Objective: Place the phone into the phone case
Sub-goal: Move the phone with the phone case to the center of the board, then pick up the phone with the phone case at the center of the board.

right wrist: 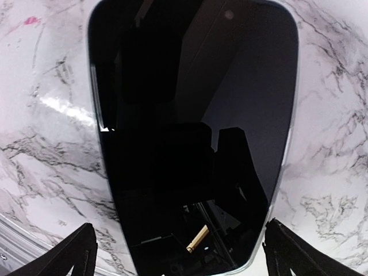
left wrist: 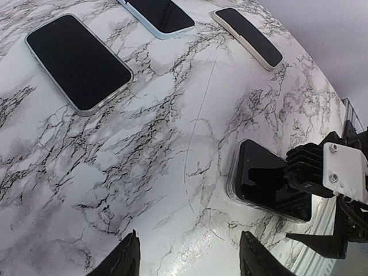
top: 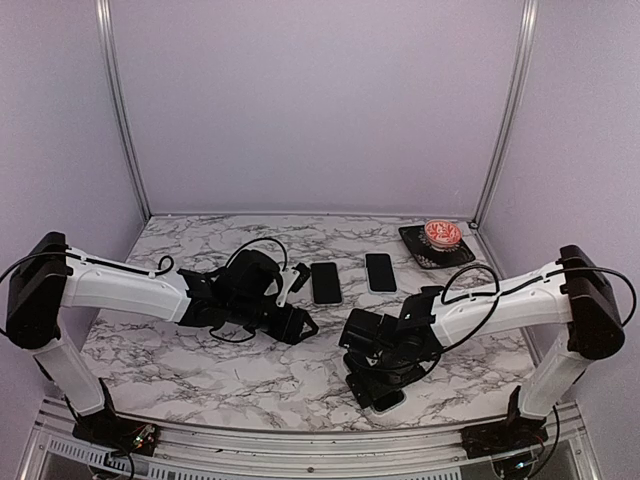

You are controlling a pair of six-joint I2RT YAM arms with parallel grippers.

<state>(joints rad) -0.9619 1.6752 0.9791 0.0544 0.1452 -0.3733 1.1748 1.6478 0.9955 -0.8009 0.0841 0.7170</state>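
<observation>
A black-screened phone (right wrist: 190,115) with a clear case rim lies flat near the table's front edge; it also shows in the top view (top: 388,403) and the left wrist view (left wrist: 259,172). My right gripper (right wrist: 184,261) hovers low over its near end, open, one finger on each side of it; in the top view it (top: 378,372) covers most of the phone. My left gripper (left wrist: 192,264) is open and empty above bare marble, to the left of that phone (top: 300,326). Three more phones lie farther back: one silver-rimmed (left wrist: 77,60), one pale blue-rimmed (left wrist: 161,14), one cream-sided (left wrist: 247,37).
Two of the phones show mid-table in the top view (top: 326,283) (top: 380,272); a white piece (top: 291,284) sits by the left wrist. A black tray with a red-and-white bowl (top: 441,236) stands at the back right. The table's metal front edge (top: 300,440) is just below the right gripper.
</observation>
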